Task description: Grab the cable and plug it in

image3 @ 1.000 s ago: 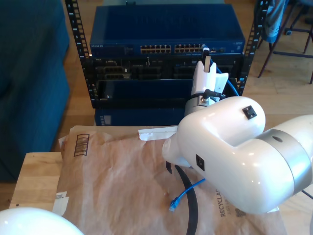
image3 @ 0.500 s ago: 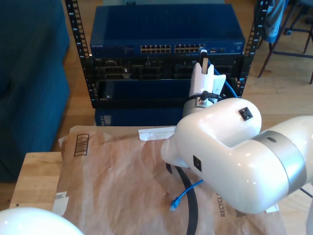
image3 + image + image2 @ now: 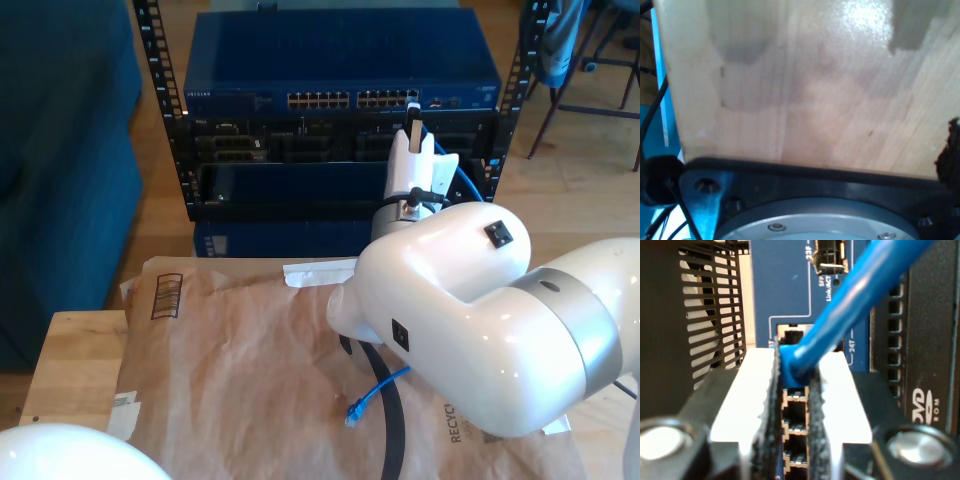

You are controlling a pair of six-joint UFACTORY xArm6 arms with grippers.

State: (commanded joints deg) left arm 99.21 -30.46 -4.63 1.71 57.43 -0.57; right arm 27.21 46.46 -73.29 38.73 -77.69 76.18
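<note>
The cable [image 3: 865,285] is bright blue, and my second gripper [image 3: 794,390] is shut on its blue-booted plug [image 3: 790,365]. The plug sits right at the row of ports [image 3: 795,400] on the blue switch; whether it is seated in a port I cannot tell. In the exterior view my second gripper [image 3: 413,112] reaches up to the right end of the port row [image 3: 350,99] on the switch [image 3: 300,60]. From there the cable [image 3: 470,185] loops down beside the rack. Its loose end [image 3: 354,410] lies on brown paper. The first wrist view looks closely at a wooden surface [image 3: 815,90].
Brown paper [image 3: 250,370] covers the wooden table [image 3: 75,360]. A thick black line printed on the paper curves under the big white arm [image 3: 480,310]. Another arm's white dome [image 3: 60,455] sits at the exterior view's bottom left. Black rack gear [image 3: 290,160] sits under the switch.
My second gripper, with the plug in it, has shifted slightly toward the exterior view's left along the port row. The loose cable end has barely moved.
</note>
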